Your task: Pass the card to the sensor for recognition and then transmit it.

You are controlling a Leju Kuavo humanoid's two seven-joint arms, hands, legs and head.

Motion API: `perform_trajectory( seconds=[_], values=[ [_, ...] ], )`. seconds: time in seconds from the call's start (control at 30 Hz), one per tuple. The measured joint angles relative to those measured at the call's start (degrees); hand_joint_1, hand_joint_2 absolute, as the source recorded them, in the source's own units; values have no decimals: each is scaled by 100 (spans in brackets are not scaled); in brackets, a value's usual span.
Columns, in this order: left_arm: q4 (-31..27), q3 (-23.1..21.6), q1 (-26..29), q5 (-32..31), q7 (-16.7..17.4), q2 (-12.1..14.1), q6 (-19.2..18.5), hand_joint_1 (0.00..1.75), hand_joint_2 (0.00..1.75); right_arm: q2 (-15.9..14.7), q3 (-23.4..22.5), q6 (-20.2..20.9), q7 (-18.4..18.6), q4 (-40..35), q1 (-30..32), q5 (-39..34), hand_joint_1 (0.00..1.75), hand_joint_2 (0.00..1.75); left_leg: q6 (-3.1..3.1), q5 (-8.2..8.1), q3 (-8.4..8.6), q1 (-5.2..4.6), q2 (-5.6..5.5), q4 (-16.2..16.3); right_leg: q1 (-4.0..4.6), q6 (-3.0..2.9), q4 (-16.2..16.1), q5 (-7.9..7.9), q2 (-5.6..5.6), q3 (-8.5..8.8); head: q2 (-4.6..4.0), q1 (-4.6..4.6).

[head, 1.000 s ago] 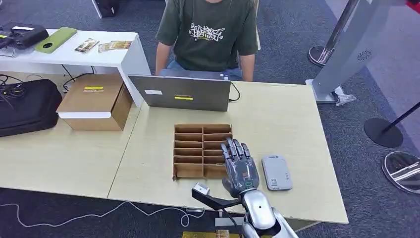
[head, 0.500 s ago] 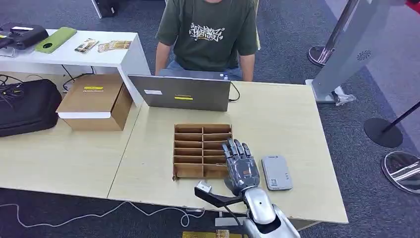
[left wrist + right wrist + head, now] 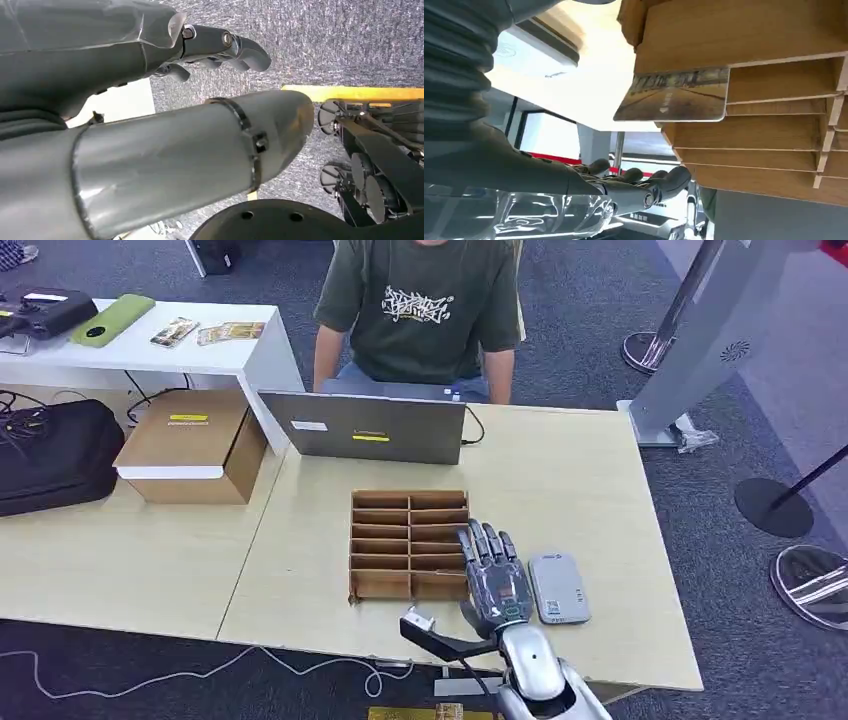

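A wooden slotted rack [image 3: 400, 540] lies on the light table [image 3: 560, 470] in the head view. To its right sits a flat grey sensor [image 3: 558, 587]. My right hand [image 3: 493, 580] hovers between them, over the rack's right edge, fingers stretched out and holding nothing. In the right wrist view a brownish card [image 3: 674, 95] sticks out of one slot of the rack [image 3: 764, 140]; my right hand's fingers [image 3: 634, 185] lie apart from it. My left hand [image 3: 215, 45] hangs beside my body over grey carpet, fingers loosely bent, holding nothing.
A person in a green shirt [image 3: 420, 310] sits behind a grey laptop [image 3: 365, 427] at the table's far side. A cardboard box [image 3: 190, 445] and a black bag [image 3: 55, 455] lie at the left. A grey stand [image 3: 700, 330] rises at the right.
My right hand has slid a little to the right, off the rack's slots and closer to the sensor. Nothing else has moved.
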Motion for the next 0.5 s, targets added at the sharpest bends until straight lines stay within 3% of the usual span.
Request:
perform_trajectory(
  seconds=[0.5],
  values=[
    [0,140,12,50,-15,-28,-20,0,0,4,0,96,-131,-17,12,-39,0,175,0,0,-2,0,-1,0,0,0,0,0,-1,1,0,2]
  ],
)
